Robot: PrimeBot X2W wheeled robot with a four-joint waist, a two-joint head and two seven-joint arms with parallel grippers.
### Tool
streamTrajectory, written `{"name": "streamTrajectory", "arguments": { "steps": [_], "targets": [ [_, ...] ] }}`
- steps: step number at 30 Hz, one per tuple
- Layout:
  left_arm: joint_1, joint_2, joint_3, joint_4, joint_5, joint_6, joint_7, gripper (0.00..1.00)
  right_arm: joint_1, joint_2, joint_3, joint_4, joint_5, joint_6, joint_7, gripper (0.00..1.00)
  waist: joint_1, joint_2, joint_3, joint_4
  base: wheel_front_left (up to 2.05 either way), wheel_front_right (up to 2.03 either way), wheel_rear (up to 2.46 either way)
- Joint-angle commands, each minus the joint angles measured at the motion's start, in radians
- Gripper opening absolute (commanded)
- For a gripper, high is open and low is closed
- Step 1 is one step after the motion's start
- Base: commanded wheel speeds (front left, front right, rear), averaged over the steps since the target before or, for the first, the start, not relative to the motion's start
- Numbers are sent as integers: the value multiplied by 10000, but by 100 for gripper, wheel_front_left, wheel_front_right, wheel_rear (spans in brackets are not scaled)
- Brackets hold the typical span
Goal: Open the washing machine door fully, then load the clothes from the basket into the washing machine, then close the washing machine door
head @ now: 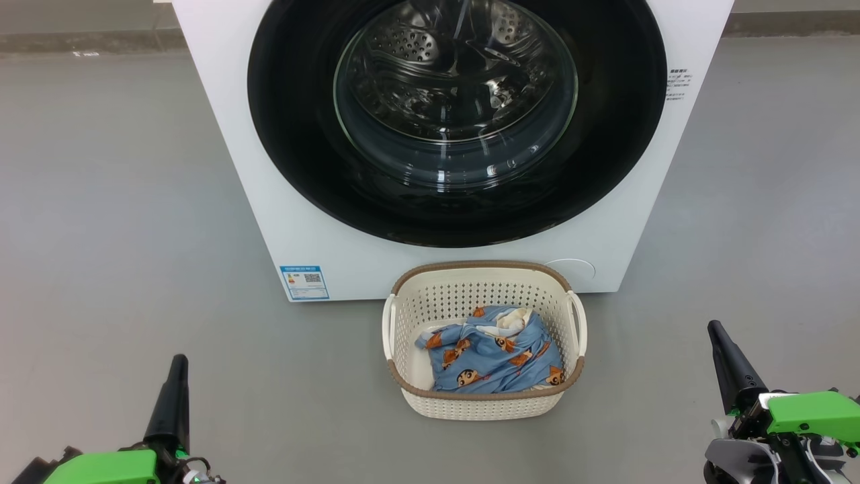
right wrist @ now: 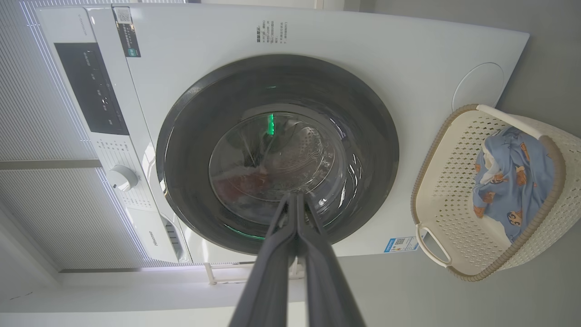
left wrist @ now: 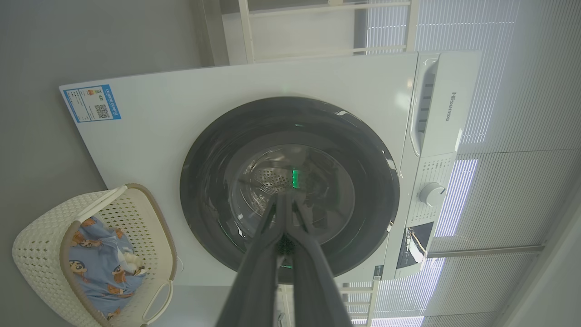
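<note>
Top of washing machine door [head: 295,134] off-frame.

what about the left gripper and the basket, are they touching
Apart. The head view shows a wide stretch of grey floor between the shut left gripper at lower left and the basket.

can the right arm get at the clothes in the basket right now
Probably yes: the light blue printed fabric clothes lie uncovered in the open-topped cream plastic basket, with only grey floor between it and the shut right pincer.
</note>
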State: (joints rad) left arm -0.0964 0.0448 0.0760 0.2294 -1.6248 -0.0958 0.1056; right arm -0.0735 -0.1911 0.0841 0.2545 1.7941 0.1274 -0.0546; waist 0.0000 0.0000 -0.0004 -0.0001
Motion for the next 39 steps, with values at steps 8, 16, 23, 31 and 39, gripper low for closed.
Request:
{"name": "streamTrajectory", "arguments": {
  "steps": [8, 16, 23, 31, 39],
  "targets": [
    [-126, 97, 337, -185, 122, -8, 31, 0, -387, -217, 170, -293, 6, 33, -55, 0, 0, 0, 0, 0, 0, 0, 0],
    [-126, 95, 340, -185, 124, -8, 33, 0, -387, -222, 176, -295, 11, 33, -60, 0, 0, 0, 0, 0, 0, 0, 0],
    [-126, 93, 342, -185, 126, -8, 35, 0, -387, -226, 181, -296, 16, 33, -65, 0, 0, 0, 0, 0, 0, 0, 0],
    [-126, 91, 345, -185, 129, -8, 37, 0, -387, -231, 187, -297, 21, 33, -69, 0, 0, 0, 0, 0, 0, 0, 0],
    [-126, 89, 347, -185, 131, -8, 39, 0, -387, -235, 193, -299, 26, 33, -74, 0, 0, 0, 0, 0, 0, 0, 0]
  ]
}}
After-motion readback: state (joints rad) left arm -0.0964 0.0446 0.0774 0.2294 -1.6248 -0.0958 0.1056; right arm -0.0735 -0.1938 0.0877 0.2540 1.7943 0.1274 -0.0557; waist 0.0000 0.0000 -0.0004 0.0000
